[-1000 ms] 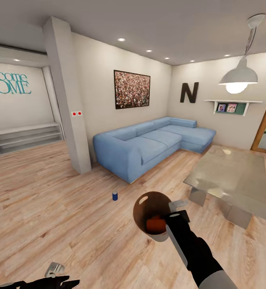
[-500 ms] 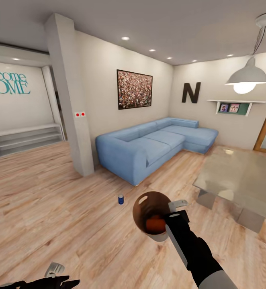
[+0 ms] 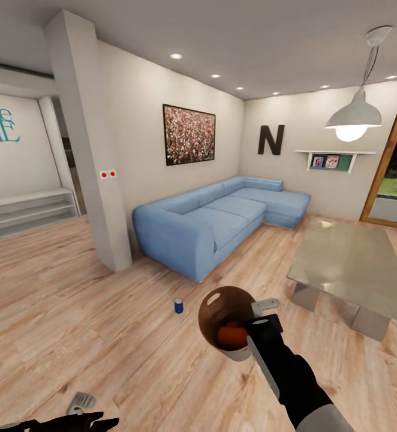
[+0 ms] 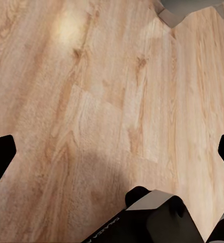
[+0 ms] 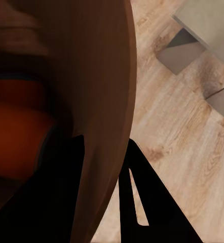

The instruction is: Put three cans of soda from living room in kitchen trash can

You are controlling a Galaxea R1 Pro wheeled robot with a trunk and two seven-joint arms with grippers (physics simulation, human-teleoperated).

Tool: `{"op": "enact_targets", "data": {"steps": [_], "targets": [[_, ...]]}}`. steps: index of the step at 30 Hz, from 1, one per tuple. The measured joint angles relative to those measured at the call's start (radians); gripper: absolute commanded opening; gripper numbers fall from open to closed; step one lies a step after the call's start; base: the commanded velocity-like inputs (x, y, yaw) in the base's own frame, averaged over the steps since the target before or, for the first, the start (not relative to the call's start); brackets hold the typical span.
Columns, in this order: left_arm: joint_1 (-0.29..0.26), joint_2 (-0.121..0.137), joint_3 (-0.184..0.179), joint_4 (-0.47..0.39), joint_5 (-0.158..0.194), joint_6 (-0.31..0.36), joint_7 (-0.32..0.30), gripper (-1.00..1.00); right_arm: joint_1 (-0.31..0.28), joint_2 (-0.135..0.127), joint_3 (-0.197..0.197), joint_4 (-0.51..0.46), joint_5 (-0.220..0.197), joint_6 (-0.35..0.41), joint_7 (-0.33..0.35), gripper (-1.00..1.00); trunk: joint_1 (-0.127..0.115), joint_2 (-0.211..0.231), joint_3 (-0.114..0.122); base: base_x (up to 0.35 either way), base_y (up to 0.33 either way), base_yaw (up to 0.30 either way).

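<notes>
Your right claw [image 3: 259,318] is clenched on the tash can [image 3: 225,321], orange soda can [image 3: 231,334] inside. Left claw [image 3: 81,403]: open and empty. You seem mid-collection; next, hunt remaining cans.

The tash can [image 3: 222,312], tan-brown inside, was tilted mouth-up at about 6 o'clock, and an orange can of soda [image 3: 231,335] lay inside it.
</notes>
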Motion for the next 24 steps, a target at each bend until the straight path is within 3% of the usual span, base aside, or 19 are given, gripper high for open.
{"op": "enact_targets", "data": {"steps": [14,24], "targets": [[0.000,0.000,0.000,0.001,0.000,0.000,0.000,1.00,0.000,0.000,0.000,0.000,0.002,0.001,0.000,-1.00,0.000,0.000,0.005,0.171,0.315,-0.227],[0.000,0.000,0.000,0.001,0.000,0.000,0.000,1.00,0.000,0.000,0.000,0.000,0.001,0.000,0.001,-1.00,0.000,0.000,0.011,0.191,0.177,-0.279]]}}
